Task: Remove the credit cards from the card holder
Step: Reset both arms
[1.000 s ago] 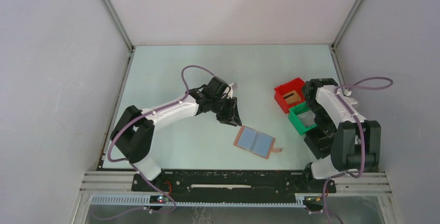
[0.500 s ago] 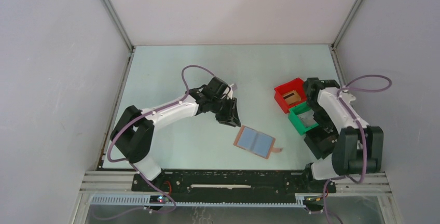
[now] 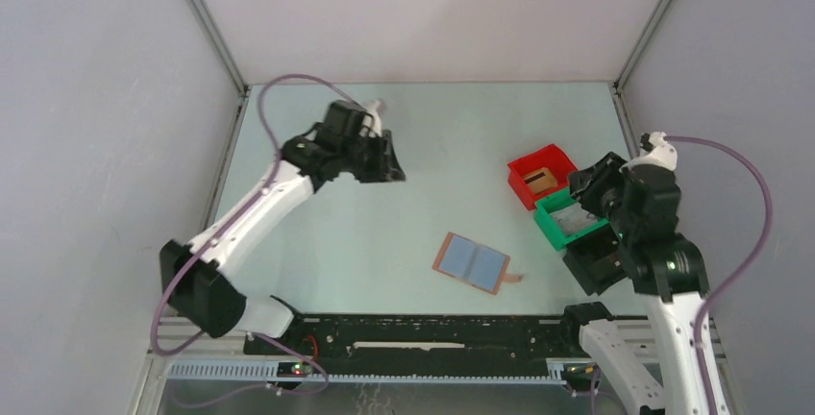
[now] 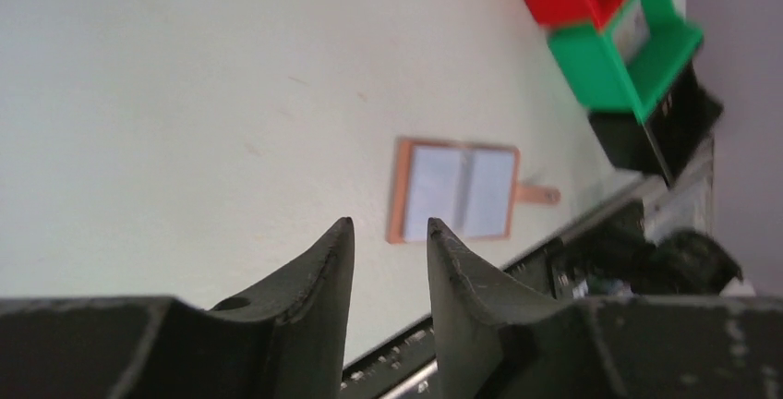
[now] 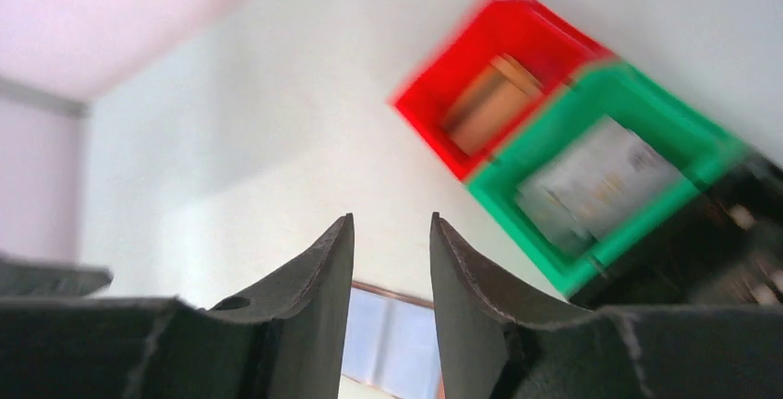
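The card holder [image 3: 471, 262] lies open and flat on the table, tan-rimmed, its two blue-grey panels up and its tab pointing right. It also shows in the left wrist view as the card holder [image 4: 457, 191] and, in part, between the right fingers as the card holder [image 5: 392, 344]. A tan card [image 3: 541, 181] lies in the red bin and a pale grey card [image 3: 569, 217] in the green bin. My left gripper [image 3: 389, 163] hangs high just left of the middle, open and empty [image 4: 389, 223]. My right gripper [image 3: 588, 184] is raised over the bins, open and empty [image 5: 391, 217].
The red bin [image 3: 524, 163] and green bin [image 3: 550, 231] stand side by side at the right, with a black box [image 3: 598, 266] just nearer. Enclosure walls close in both sides and the back. A black rail [image 3: 432, 333] runs along the near edge.
The left arm has swung up and back and a little to the left, away from the card holder. The right gripper has opened and risen from the green bin.
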